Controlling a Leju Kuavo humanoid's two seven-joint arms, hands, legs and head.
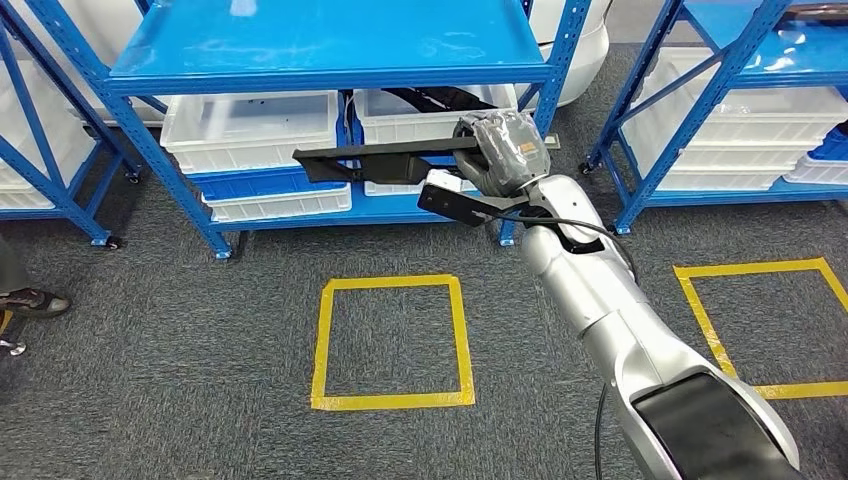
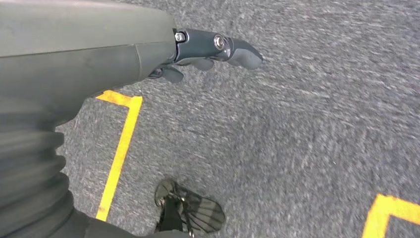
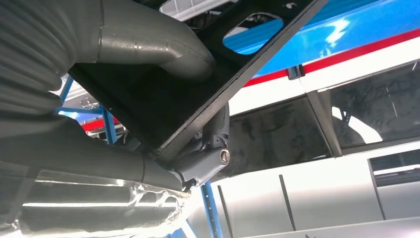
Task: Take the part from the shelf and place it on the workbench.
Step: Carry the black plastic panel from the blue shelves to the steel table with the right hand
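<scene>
At the far left edge of the head view a person's shoe point(image 1: 33, 301) rests on the grey carpet, and a yellow tape square point(image 1: 392, 343) sits low in the middle. Above it, upper centre, the long black part point(image 1: 372, 156) juts leftward in front of the blue shelf point(image 1: 330, 50) and its white bins point(image 1: 250, 128), clamped between thumb and fingers of the right hand point(image 1: 503, 150). Over carpet, the left hand point(image 2: 213, 52) holds nothing, fingers loosely extended.
</scene>
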